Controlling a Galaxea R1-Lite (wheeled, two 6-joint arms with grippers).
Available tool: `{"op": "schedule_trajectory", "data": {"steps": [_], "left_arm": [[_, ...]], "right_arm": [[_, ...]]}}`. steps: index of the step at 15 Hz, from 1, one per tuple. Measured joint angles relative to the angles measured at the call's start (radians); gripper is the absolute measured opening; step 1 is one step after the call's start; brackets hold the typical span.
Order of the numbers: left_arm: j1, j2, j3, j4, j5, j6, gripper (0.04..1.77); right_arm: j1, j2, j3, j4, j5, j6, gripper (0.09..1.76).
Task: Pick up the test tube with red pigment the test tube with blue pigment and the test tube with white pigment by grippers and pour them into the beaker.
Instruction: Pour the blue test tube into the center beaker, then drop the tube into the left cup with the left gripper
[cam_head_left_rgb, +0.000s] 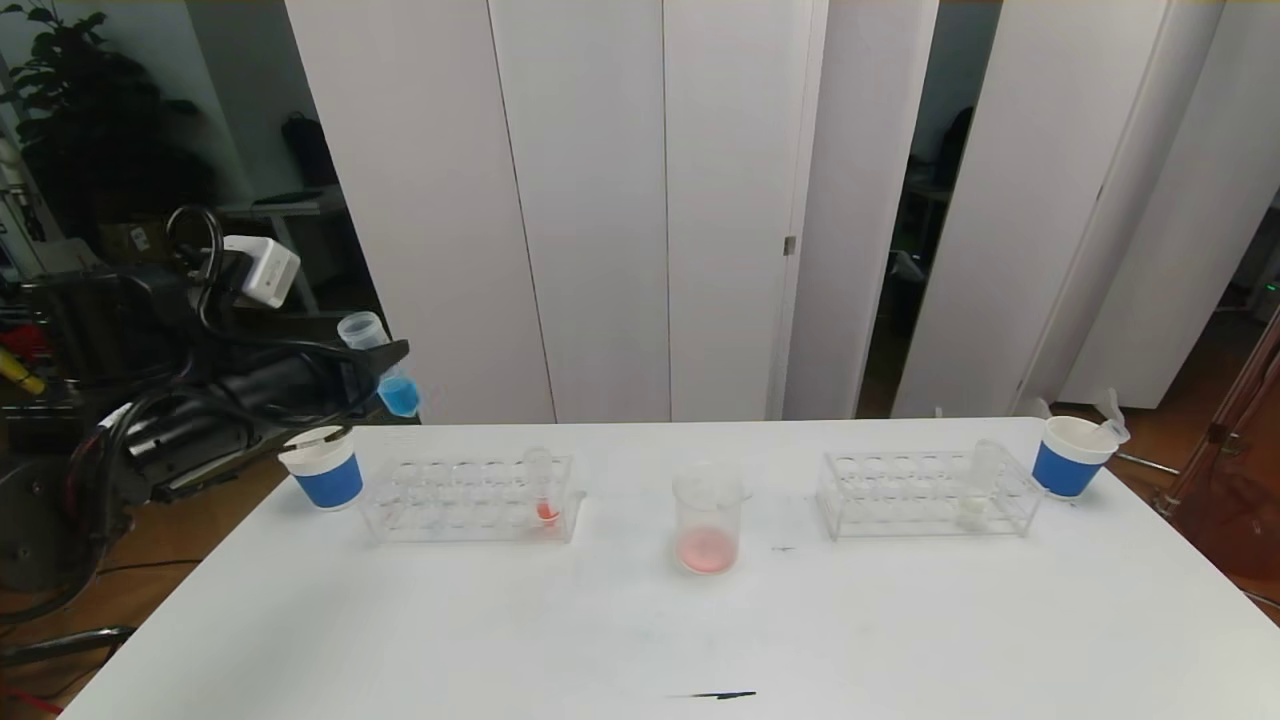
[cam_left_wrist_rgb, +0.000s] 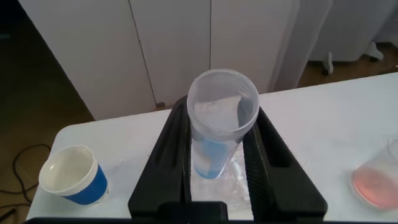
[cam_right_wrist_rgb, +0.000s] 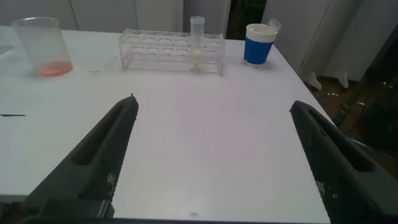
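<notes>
Left pincer (cam_left_wrist_rgb: 217, 163) clamps the test tube with blue pigment (cam_head_left_rgb: 385, 375) mid-body, tilted, off the desk's (cam_head_left_rgb: 640, 620) left rear corner, well apart from the beaker (cam_head_left_rgb: 708, 522) at desk centre. I judge the tube light, slick and brittle, so I keep the mid-wall grip. Right pincer (cam_right_wrist_rgb: 211, 149) is wide, low over the desk; the test tube with white pigment (cam_right_wrist_rgb: 197, 43) sits racked.

Left pincer (cam_head_left_rgb: 385, 372) clamped on the test tube with blue pigment (cam_head_left_rgb: 385, 370), above left paper cup (cam_head_left_rgb: 323, 468).

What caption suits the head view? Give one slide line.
Left tool holds the blue test tube aloft above a paper cup; beaker of pink liquid waits mid-table.
</notes>
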Motion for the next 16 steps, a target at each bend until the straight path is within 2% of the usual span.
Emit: {"op": "schedule_trajectory", "data": {"steps": [4, 8, 11, 13, 16], "left_arm": [[-0.084, -0.014, -0.046, 0.007, -0.047, 0.056, 0.57], [-0.174, 0.013, -0.086, 0.012, -0.127, 0.191, 0.57], [-0.242, 0.048, -0.132, 0.016, -0.151, 0.201, 0.57], [-0.277, 0.074, -0.174, 0.018, -0.219, 0.219, 0.57], [-0.314, 0.125, -0.227, 0.019, -0.249, 0.345, 0.57]], "right_arm": [[0.000, 0.000, 0.000, 0.000, 0.000, 0.000, 1.75], [0.000, 0.000, 0.000, 0.000, 0.000, 0.000, 1.75], [0.000, 0.000, 0.000, 0.000, 0.000, 0.000, 1.75], [0.000, 0.000, 0.000, 0.000, 0.000, 0.000, 1.75], [0.000, 0.000, 0.000, 0.000, 0.000, 0.000, 1.75]]}}
